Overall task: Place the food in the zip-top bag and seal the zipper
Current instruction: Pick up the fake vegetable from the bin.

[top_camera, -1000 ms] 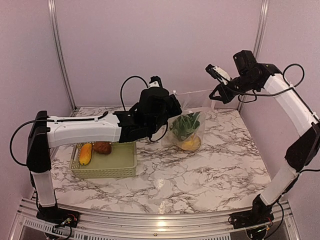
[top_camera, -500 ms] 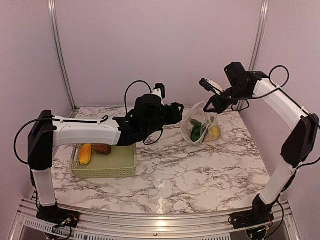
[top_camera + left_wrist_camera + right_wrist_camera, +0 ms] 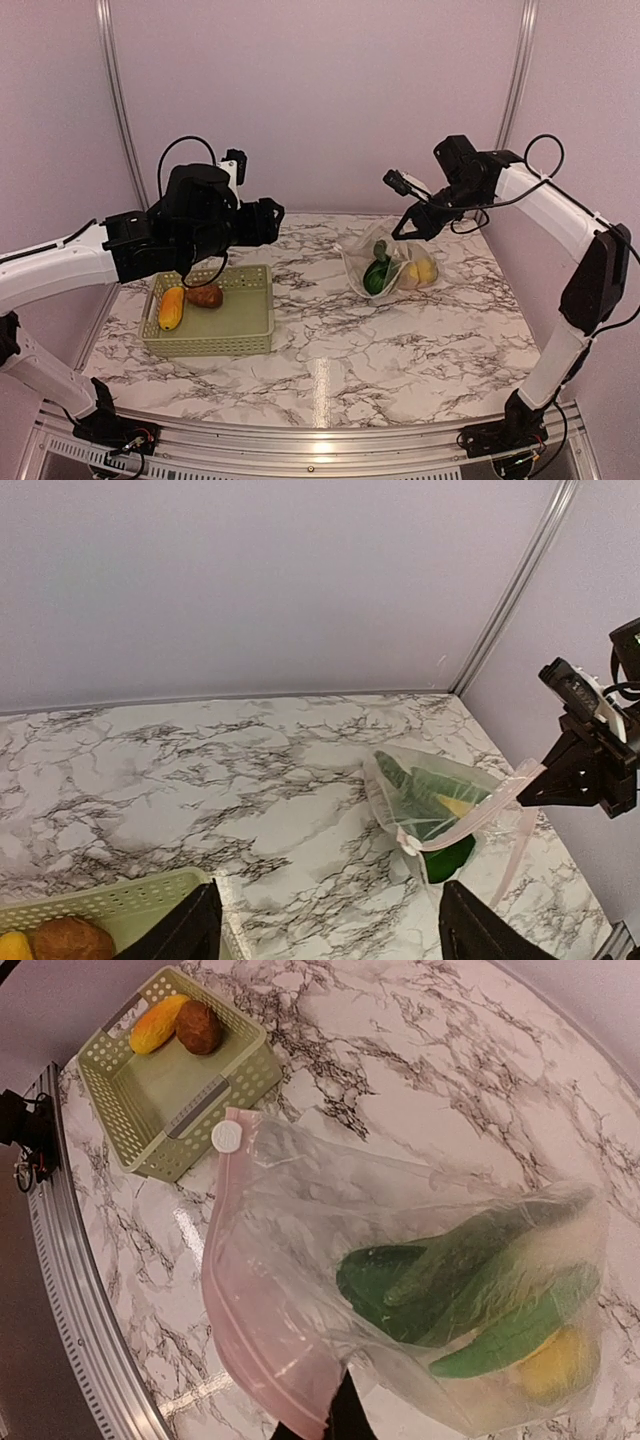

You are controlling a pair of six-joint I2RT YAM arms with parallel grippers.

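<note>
The zip-top bag (image 3: 300,1220) is clear glossy plastic, the table (image 3: 400,350) polished marble.

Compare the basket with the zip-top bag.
The basket is green lattice; the zip-top bag is clear and slumped. The basket sits untouched; the right gripper pinches the bag's mouth edge. The basket holds an orange piece and brown lump; the bag, green and yellow food. Both rest on the table.

Under the black right claw (image 3: 406,226), the clear bag (image 3: 420,1195) has a pink strip (image 3: 225,1295) and shows a dark green cucumber (image 3: 385,1278) and yellow fruit (image 3: 552,1365). Well left of the claw, a pale green lattice basket (image 3: 250,325) holds an orange piece (image 3: 171,308) and a brown lump (image 3: 204,296). The table (image 3: 400,345) is white, grey-veined marble.
</note>
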